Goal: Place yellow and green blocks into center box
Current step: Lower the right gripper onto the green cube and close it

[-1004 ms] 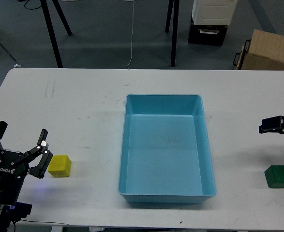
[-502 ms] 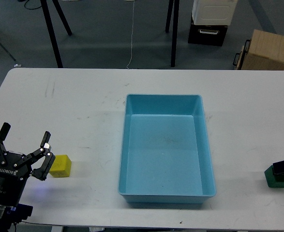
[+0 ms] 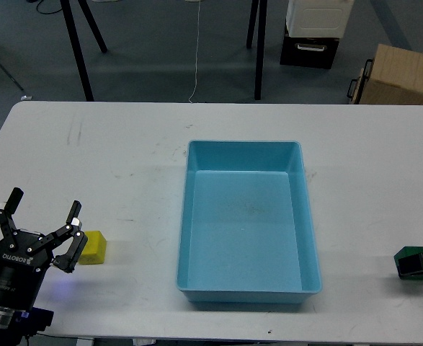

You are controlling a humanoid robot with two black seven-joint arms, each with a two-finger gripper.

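- Your left claw [image 3: 44, 228], spread wide, is held high beside the yellow block [image 3: 94, 247] near the table's [image 3: 125, 158] left edge.
- Your right claw [image 3: 420, 264] covers the green block [image 3: 408, 254] at the right edge; its opening cannot be told.
- The blue box [image 3: 244, 216] sits mid-table.

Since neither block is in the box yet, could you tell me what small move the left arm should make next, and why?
Probably tip the left gripper to point down and bring it over the yellow block, then lower it. The block sits on the table well below the open fingers, not between the two, and the blue box holds nothing.
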